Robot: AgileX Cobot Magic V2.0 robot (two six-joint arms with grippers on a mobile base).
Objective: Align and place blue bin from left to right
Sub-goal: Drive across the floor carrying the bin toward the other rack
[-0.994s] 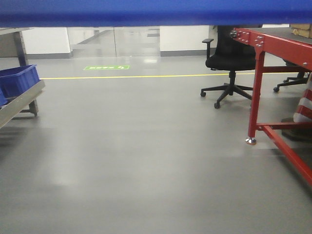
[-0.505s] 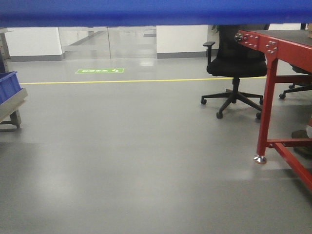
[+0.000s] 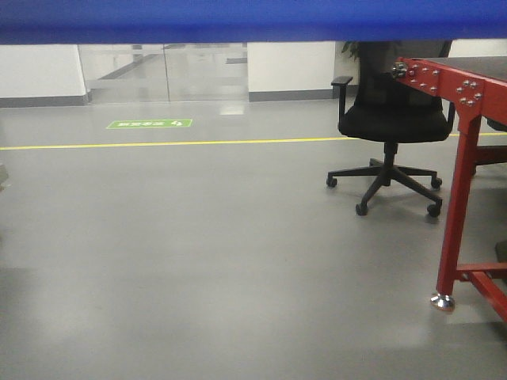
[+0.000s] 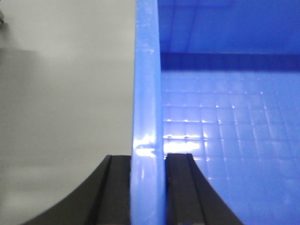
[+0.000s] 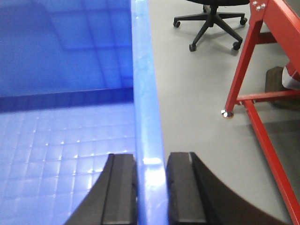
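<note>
Now blue bin [image 3: 253,20] nearer black chair [image 3: 394,119]

Bright blue bin [image 4: 147,93], square grid across its bottom. Black left hand [image 4: 147,160] and right hand [image 5: 151,160]. Grey floor [image 3: 198,253] with yellow line [image 3: 158,144], green sign [image 3: 149,123]. Red bench [image 3: 463,158]; black chair [image 3: 392,111]. White wall [image 3: 40,71].

Our left tool [image 4: 148,161] had its two black fingers [image 4: 118,192] clamped on the left wall of the blue bin [image 4: 225,140], one finger touching the outer face and one the inner. Our right tool [image 5: 151,159] gripped the right wall likewise, its fingers [image 5: 121,192] pressed against either face. Both wrists pointed along the rim.
</note>
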